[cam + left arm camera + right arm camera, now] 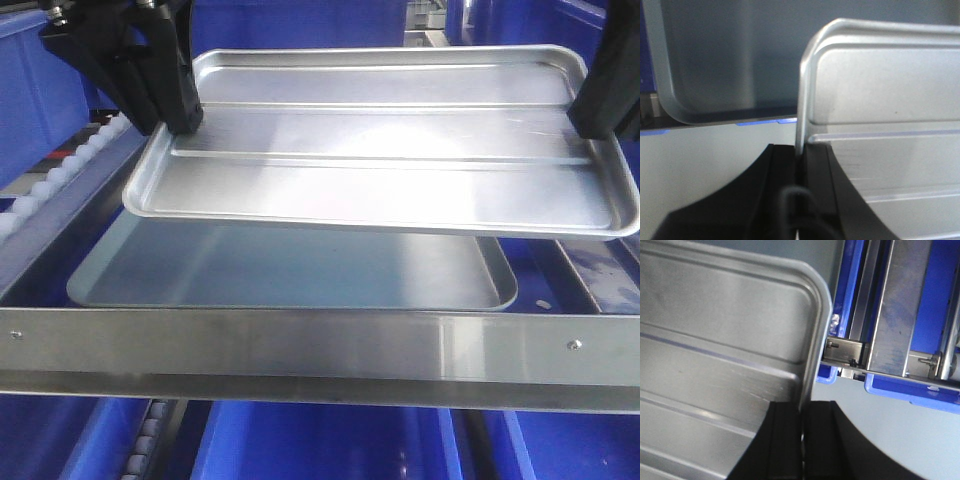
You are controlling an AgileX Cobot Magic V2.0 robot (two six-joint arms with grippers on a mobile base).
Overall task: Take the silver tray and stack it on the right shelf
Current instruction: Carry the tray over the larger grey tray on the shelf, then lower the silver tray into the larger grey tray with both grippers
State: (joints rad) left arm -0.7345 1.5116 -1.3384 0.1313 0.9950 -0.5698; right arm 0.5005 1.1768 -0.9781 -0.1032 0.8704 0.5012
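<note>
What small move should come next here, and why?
The left end effector and right end effector pinch opposite rims of the shiny ridged silver tray, which hangs above the duller smooth grey tray lying on the roller shelf. Probably lower both evenly to stack it.

An industrial storeroom or warehouse — a flow-rack shelf (320, 345) with white rollers (57, 178), blue plastic bins (320, 445) around.

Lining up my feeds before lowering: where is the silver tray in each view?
Front: silver tray fills the upper middle, above the grey tray.
Left wrist: tray fills the right half, rim in the left gripper.
Right wrist: tray fills the left half, rim in the right gripper.
Shared landmark: the tray's long ridges.
</note>
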